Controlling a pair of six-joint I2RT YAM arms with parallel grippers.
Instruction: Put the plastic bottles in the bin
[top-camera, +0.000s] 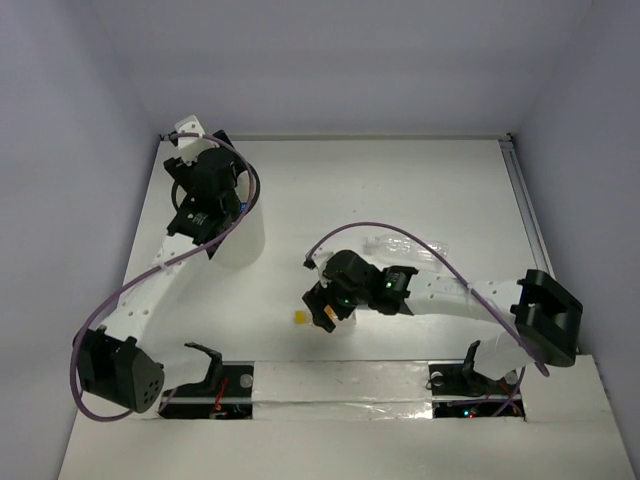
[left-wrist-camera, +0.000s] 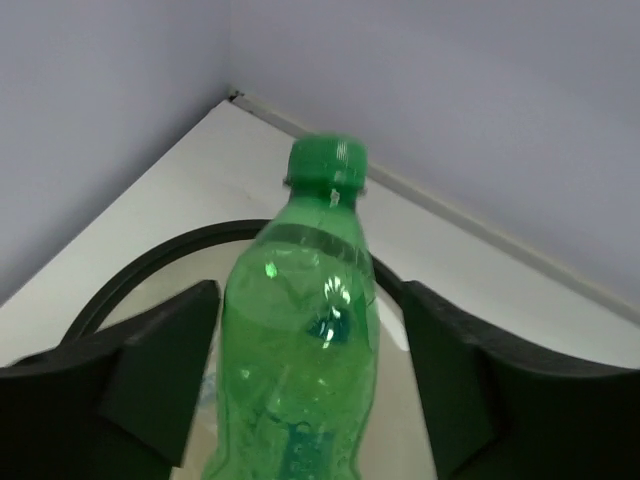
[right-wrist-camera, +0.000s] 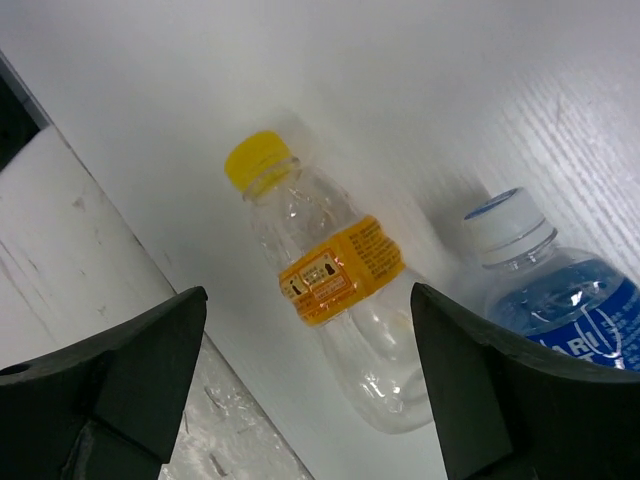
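Left gripper (left-wrist-camera: 308, 300) spread over bin (left-wrist-camera: 130, 270). Green bottle (left-wrist-camera: 300, 340) between fingers, cap pointing away from wrist, sliver of gap at right finger. Right gripper (right-wrist-camera: 306, 305) spread wide above counter (right-wrist-camera: 450, 80). Orange-label bottle (right-wrist-camera: 335, 270) lying flat below, between fingers. Blue-label bottle (right-wrist-camera: 560, 300) just beside it, rightward.

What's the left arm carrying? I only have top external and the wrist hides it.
Observer: A green bottle stands cap-up between the fingers of the left gripper, above the black rim of the bin.
Operator: Clamped?
Observer: No. The left wrist view shows a sliver of gap on one side of it.
Operator: And the yellow speck by the right arm?
Observer: That's the cap of an orange-label bottle lying on the table. The right gripper is open above it, and a blue-label bottle lies beside it.
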